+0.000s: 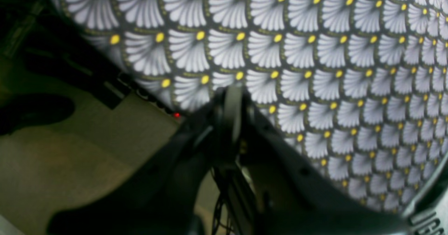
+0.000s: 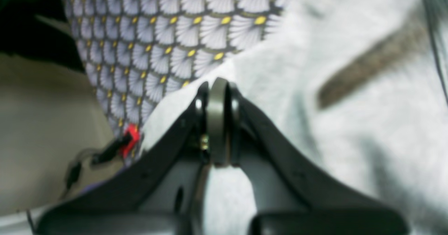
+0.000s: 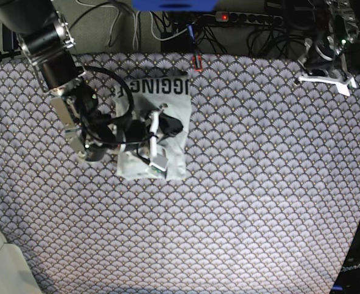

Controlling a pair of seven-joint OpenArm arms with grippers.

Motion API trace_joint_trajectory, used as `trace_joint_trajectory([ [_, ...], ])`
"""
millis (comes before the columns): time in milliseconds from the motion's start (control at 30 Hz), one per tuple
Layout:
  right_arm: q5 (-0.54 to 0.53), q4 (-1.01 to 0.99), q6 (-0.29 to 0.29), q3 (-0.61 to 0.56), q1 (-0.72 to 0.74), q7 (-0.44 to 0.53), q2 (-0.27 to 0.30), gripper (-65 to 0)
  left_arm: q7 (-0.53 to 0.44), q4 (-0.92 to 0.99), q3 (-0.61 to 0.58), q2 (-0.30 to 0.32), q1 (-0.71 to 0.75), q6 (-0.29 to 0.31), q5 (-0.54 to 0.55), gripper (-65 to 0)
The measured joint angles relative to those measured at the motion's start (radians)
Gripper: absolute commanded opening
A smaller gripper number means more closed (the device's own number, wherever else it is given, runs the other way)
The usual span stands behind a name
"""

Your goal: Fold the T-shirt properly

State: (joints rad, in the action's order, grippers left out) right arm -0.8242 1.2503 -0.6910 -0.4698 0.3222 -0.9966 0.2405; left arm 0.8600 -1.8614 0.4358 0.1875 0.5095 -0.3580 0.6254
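- Broadly, in the base view, the right gripper (image 3: pixel 157 136) is seen at about nine to ten o'clock of the table, hanging over the T-shirt (image 3: pixel 174 104); its jaws are seen clenched together in the right wrist view, with no cloth visibly pinched between them.
- The T-shirt is found already gathered into a compact rectangle on the purple patterned tablecloth (image 3: pixel 241 202), with its black lettering (image 3: pixel 154 86) at the twelve o'clock edge.
- The fabric is judged soft, light and limp, so it is likely to sag and crease when lifted; a corner or a folded edge, at six o'clock of the bundle, is judged the best place to pinch it.
- A red clip (image 2: pixel 130 139) is noticed at the cloth's edge in the right wrist view.
- The left gripper (image 1: pixel 231 98) is seen at one o'clock in the base view, well apart from the shirt, clenched on nothing over bare tablecloth.
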Motion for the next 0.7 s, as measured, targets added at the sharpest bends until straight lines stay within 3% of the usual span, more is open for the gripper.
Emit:
trace_joint_trajectory([
  [133,-0.009,0.182,0.002,0.039,-0.016,-0.061,0.020,-65.0,-0.006,-0.004,-0.001,0.031,-0.004,0.002,0.002,-64.8],
  [300,-0.016,0.447,-0.001,0.170,-0.114,-0.224,0.040,-65.0,0.001,-0.088,-0.001,0.039,0.034,0.006,0.004,-64.8],
  [367,-0.011,0.544,0.000,0.235,-0.163,-0.270,0.046,-65.0,0.008,-0.091,-0.012,0.087,0.062,0.006,0.012,-64.8],
  [467,-0.021,0.668,-0.001,0.328,-0.295,-0.299,0.070,-65.0,-0.005,-0.091,-0.031,0.160,0.096,0.014,0.003,-64.8],
  [533,-0.016,0.708,-0.004,0.412,-0.422,-0.307,0.073,-65.0,-0.001,-0.092,-0.044,0.198,0.131,0.070,0.008,-64.8],
  [700,-0.002,0.721,-0.003,0.654,-0.659,-0.292,0.073,-65.0,0.001,-0.089,-0.088,0.228,0.230,0.119,-0.008,-64.8],
])
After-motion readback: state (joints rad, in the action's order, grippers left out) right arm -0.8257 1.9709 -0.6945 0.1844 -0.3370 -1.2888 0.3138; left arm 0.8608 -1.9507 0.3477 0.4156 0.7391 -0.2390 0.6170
